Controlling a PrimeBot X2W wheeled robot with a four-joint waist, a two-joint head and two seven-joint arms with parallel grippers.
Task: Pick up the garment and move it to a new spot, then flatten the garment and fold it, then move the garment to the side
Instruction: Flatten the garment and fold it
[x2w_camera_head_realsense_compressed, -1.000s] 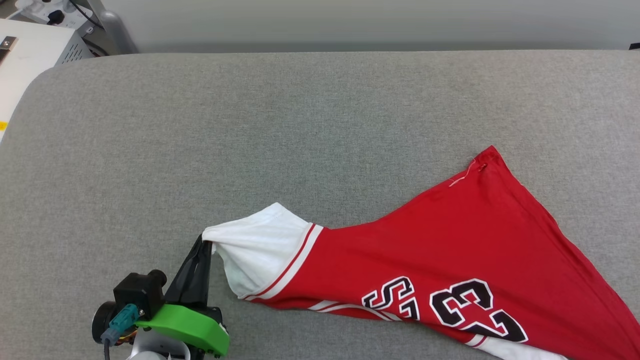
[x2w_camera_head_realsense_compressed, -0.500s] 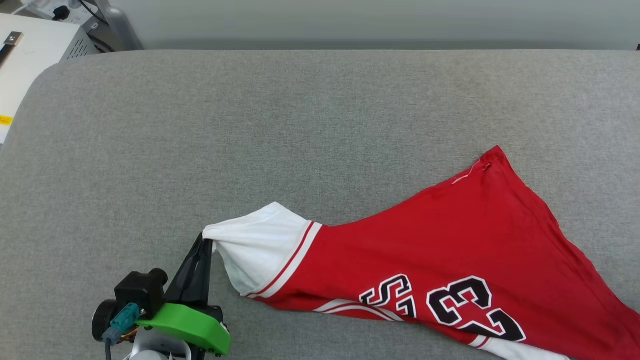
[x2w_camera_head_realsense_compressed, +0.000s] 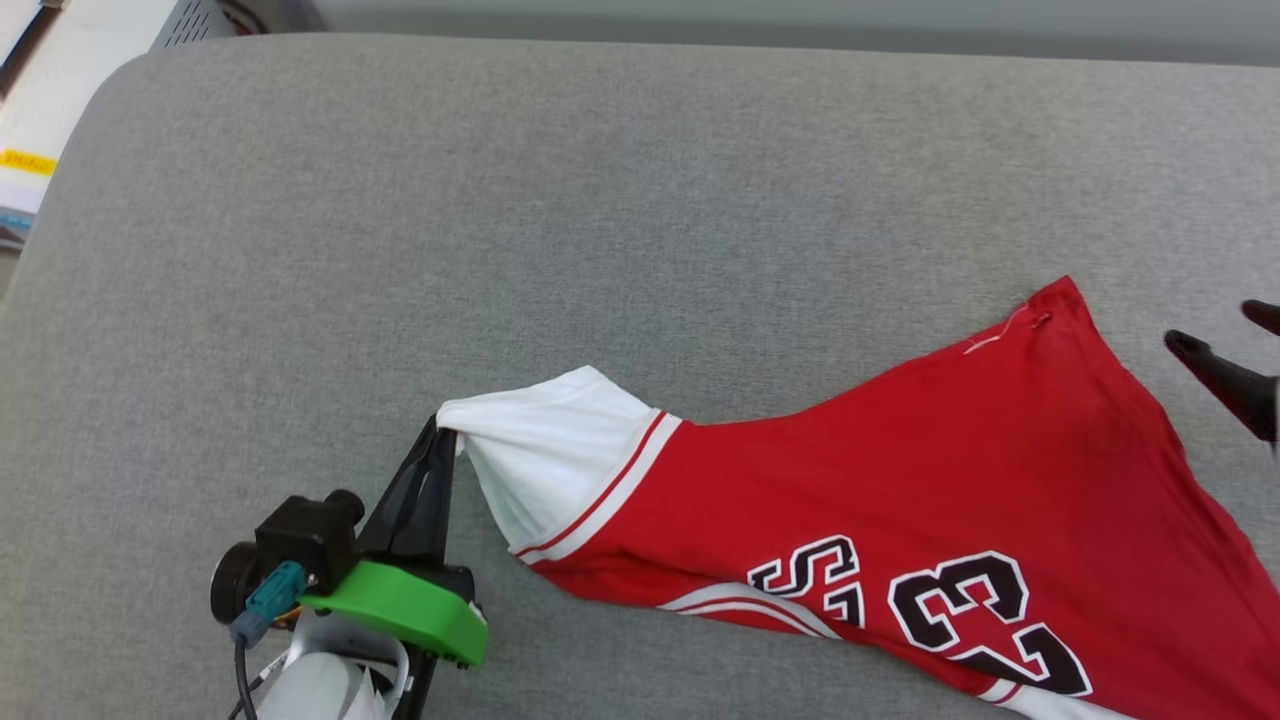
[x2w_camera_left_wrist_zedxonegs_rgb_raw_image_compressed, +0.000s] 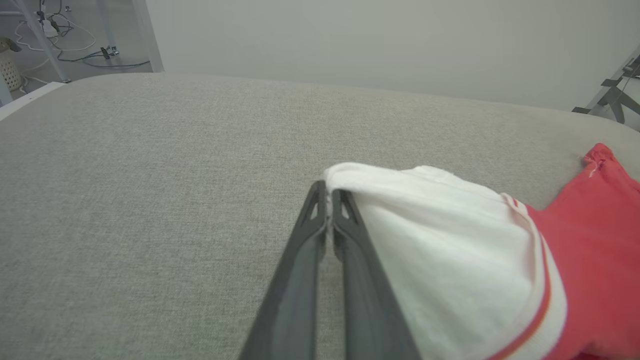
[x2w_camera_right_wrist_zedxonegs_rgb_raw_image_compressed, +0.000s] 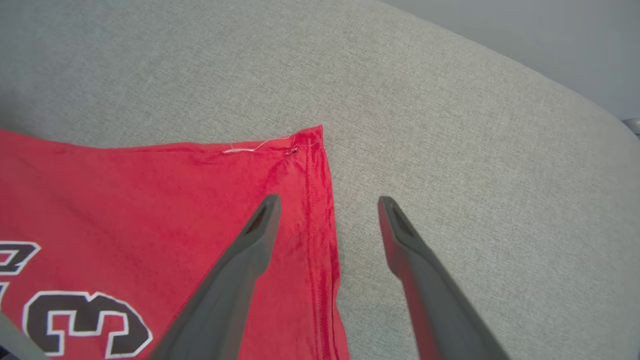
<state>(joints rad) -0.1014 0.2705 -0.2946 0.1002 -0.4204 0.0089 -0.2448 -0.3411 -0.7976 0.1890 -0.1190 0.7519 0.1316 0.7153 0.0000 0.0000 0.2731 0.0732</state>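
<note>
Lab: padded table (x2w_camera_head_realsense_compressed: 620, 200), floor cables (x2w_camera_left_wrist_zedxonegs_rgb_raw_image_compressed: 117, 64)

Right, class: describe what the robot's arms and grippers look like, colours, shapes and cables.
The left gripper has two long, dark grey fingers tapering to slim tips with small triangular cut-outs. At its base sit a bright green bracket, a black camera, a teal connector with a dark cable, and a pale forearm. The right gripper has matching dark tapered fingers.

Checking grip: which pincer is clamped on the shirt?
The left pincer, shut on the garment by its white sleeve; the right pincer hangs open, empty.
</note>
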